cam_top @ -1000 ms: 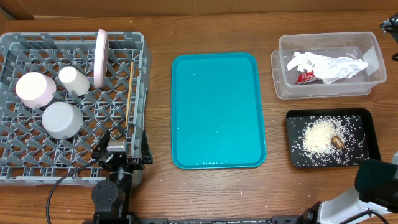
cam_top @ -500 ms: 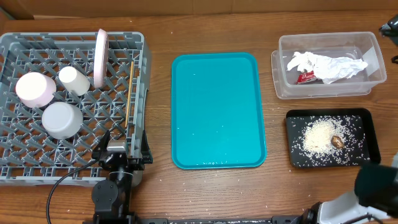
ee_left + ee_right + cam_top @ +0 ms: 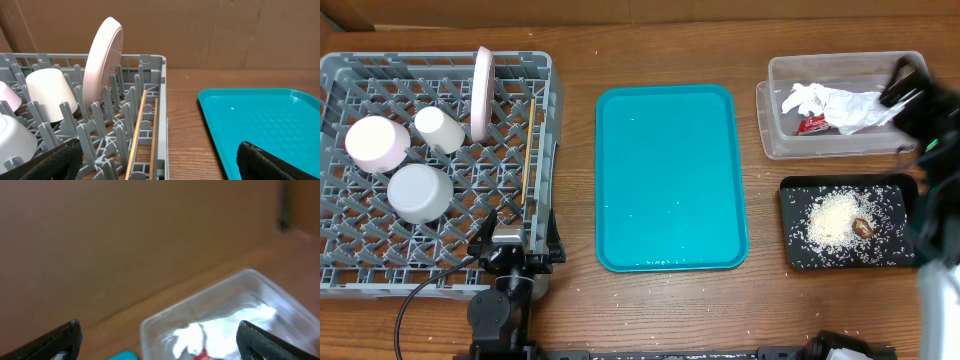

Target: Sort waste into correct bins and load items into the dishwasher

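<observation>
In the grey dishwasher rack (image 3: 340,272) stand the upright plate (image 3: 482,92), a white cup (image 3: 440,128), two bowls (image 3: 377,143) and the chopsticks (image 3: 528,150). My left gripper (image 3: 516,238) rests at the rack's near right corner. It is open and empty (image 3: 160,170), with the chopsticks (image 3: 140,130) ahead of it. The clear tub (image 3: 790,150) holds white paper (image 3: 840,105) and a red wrapper (image 3: 810,124). Rice (image 3: 832,220) and a brown lump (image 3: 863,227) lie in the black tray (image 3: 795,225). My right gripper (image 3: 908,92), blurred, hangs open over the tub's right end (image 3: 160,347).
A bare teal serving tray (image 3: 670,180) lies in the middle of the wooden table. A cardboard wall runs along the far edge. My right arm crosses the black tray's right edge.
The right arm has moved in from the right edge and now reaches over the tub's right end. The left arm and all the objects have stayed put.
</observation>
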